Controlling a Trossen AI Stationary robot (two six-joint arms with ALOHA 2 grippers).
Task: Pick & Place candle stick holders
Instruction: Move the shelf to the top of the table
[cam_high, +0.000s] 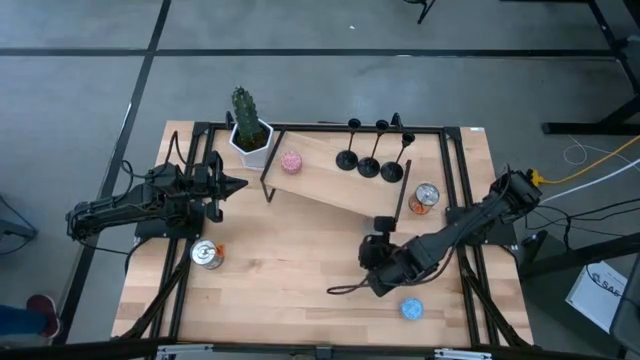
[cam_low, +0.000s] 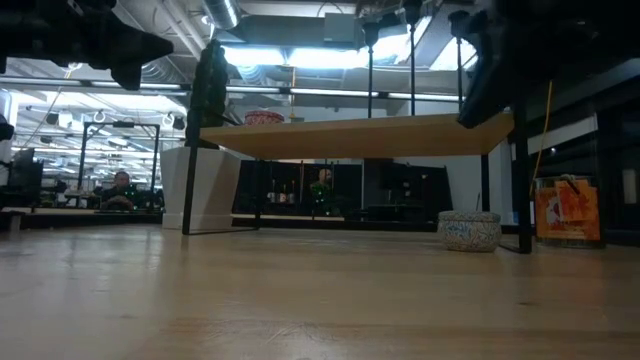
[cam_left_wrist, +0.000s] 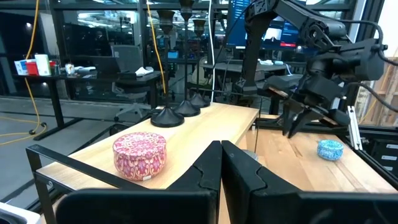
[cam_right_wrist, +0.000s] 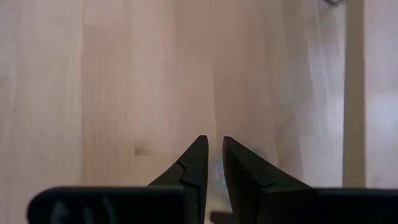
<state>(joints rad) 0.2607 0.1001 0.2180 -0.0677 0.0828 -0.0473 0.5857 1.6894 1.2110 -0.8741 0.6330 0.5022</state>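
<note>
- The three candle stick holders stand in a row on the far right part of the raised shelf, close to each other. Their round feet sit on the wood and their thin stems go straight up.
- The right gripper hangs over the bare surface in front of the shelf, pointing down. Its jaws are almost shut, with only a thin gap, and they hold nothing.
- The left gripper waits at the left end of the shelf. Its jaws are shut tight and empty.
- I think the step now is to reach for a holder. The right arm is the closer one.
- To do it well, the jaws should open first, then come at one stem from the side and squeeze it low down, so the holder does not tip.
- The holders stand so close that a wide grab could knock a neighbor. The one on the right end looks easiest to take.
- Watch the black shelf legs and the frame rails near the right edge. A can sits just right of the shelf, and a small blue tin lies near the right gripper.
- The pink tin and the cactus pot are further left, out of the way.
- The middle of the surface has lots of open room for setting a holder down.
</note>
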